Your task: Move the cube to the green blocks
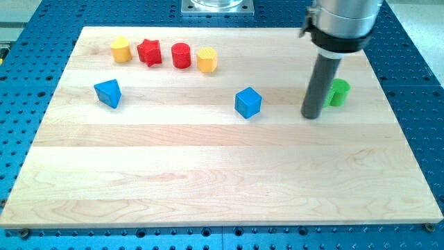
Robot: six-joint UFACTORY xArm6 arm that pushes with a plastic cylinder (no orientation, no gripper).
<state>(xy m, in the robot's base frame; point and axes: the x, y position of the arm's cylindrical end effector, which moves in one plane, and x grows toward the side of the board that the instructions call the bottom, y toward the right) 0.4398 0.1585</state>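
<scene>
A blue cube [248,102] sits on the wooden board [208,180] a little right of the middle. Two green blocks lie near the board's right edge, one partly hidden behind my rod. My tip [312,115] is moving across the board between the cube and the green blocks, close to the green blocks' left side and about a hand's width right of the blue cube, touching neither that I can tell.
Near the view's top left stand a yellow block [121,49], a red star-shaped block [149,52], a red cylinder [181,55] and a second yellow block [207,60]. A blue triangular block [107,92] lies at the left.
</scene>
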